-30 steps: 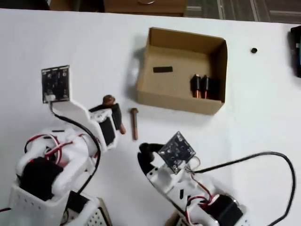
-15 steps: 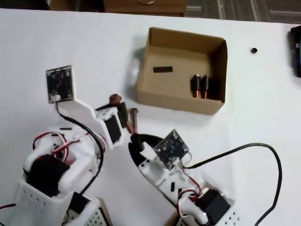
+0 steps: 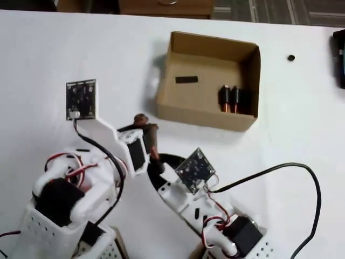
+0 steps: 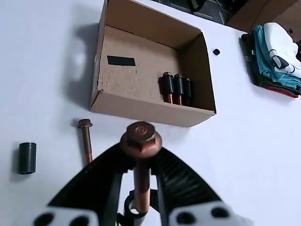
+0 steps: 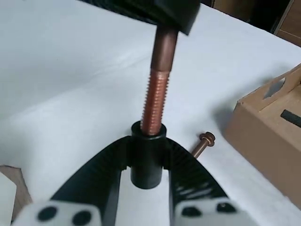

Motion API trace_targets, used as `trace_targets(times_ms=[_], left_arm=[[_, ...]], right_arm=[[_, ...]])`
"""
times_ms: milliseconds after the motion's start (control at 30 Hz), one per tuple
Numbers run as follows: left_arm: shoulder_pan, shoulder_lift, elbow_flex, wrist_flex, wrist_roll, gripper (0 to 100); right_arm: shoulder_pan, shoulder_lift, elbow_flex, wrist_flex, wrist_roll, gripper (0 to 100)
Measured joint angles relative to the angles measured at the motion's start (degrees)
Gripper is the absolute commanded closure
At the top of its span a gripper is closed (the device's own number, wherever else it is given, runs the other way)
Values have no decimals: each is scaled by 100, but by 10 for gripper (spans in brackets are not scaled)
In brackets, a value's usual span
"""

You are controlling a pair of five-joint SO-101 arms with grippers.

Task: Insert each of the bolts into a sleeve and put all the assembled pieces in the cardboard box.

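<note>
Overhead over table (image 3: 64, 43); close wrist views, both on bolt (image 4: 141, 165).

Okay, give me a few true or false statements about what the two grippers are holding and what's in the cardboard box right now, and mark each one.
1. The left gripper is shut on a copper-coloured bolt. True.
2. The right gripper is open and empty. False: it is shut on a black cylindrical sleeve.
3. The held bolt's threaded tip sits in the sleeve's top opening. True.
4. The brown cardboard box is empty. False: assembled pieces lie against its inner wall.
5. A second copper bolt lies on the white table outside the box. True.
</note>
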Motion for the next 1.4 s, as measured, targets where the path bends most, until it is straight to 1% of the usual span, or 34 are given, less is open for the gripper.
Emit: trace_targets(times_ms=[167,333,633,833,967,1133,1400], left_arm=[[26,0,26,0,-18,976],[18,-62,404,-44,-35,976],[35,-53,466,-70,-149,976],[70,-53,686,-88,-132,976],[149,-53,695,-141,-132,976],[501,-53,738,-114,-176,975],[527,-62,730,-167,-343,976]], right_arm=[[9,0,0,0,0,978],[-18,9,18,9,0,978],[18,9,26,105,0,978],[404,9,-9,26,9,978],[475,35,-9,-35,18,978],[527,633,-369,-273,18,978],[545,1890,-1345,-431,18,978]])
